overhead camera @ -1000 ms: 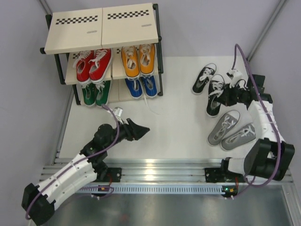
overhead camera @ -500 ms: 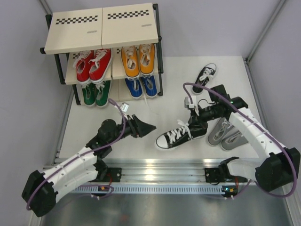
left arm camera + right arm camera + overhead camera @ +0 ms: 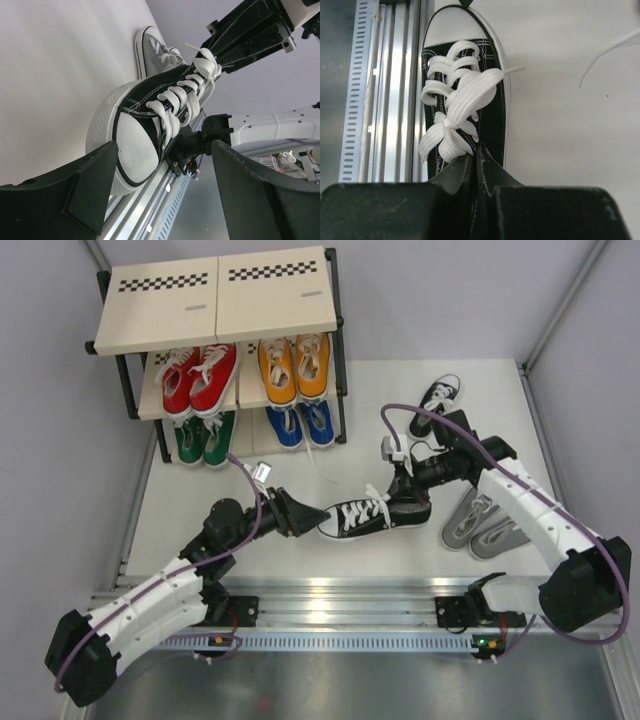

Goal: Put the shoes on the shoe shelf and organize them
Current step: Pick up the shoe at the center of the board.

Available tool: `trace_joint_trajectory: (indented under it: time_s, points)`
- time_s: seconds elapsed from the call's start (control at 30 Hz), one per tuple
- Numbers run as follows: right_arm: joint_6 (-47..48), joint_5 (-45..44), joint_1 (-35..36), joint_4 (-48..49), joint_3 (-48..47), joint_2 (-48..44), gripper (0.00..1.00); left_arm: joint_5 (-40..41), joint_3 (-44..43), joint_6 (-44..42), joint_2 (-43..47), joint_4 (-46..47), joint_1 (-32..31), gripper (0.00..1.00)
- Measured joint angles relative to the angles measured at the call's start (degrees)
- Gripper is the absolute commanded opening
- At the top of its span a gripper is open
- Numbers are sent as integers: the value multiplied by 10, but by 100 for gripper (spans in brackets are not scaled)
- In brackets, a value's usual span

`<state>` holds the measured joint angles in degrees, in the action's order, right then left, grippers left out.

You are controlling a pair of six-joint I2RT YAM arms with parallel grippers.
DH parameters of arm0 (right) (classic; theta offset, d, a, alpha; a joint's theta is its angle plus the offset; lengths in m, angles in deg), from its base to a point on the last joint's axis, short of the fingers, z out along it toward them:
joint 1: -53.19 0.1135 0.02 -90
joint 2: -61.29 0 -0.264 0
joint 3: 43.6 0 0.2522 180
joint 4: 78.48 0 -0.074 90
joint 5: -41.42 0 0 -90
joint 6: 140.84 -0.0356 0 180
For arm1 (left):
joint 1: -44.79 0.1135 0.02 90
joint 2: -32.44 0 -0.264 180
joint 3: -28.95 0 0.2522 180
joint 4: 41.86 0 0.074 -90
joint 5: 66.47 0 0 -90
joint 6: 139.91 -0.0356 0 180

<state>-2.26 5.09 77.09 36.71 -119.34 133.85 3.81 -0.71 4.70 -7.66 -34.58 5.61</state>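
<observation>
Robotics lab test cell: white tabletop (image 3: 400, 400), plain grey enclosure walls (image 3: 55, 440), slotted aluminium mounting rail (image 3: 340, 606).

The shoe shelf (image 3: 160, 315) stood at the far left of the desk (image 3: 380, 420), its middle-tier pairs (image 3: 198, 378) directly above the bottom-tier pairs (image 3: 302, 424) (two side by side on each). In front, mid-desk, the held sneaker (image 3: 365, 517) lay between the left hand (image 3: 312, 514) at its toe and the right hand (image 3: 410, 502) at its heel. Right of it lay a sneaker pair (image 3: 485, 525); behind, a lone sneaker (image 3: 438, 397).
</observation>
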Motion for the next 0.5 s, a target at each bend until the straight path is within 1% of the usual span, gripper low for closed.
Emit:
trace_joint_trajectory:
  time_s: [0.2, 0.5]
  points:
    - [-27, 6, 0, 23, -6, 2, 0, 4, 13, 0, 6, 0, 0, 81]
    - [-39, 8, 0, 29, -22, -6, 0, 52, 21, 13, 3, 4, 0, 81]
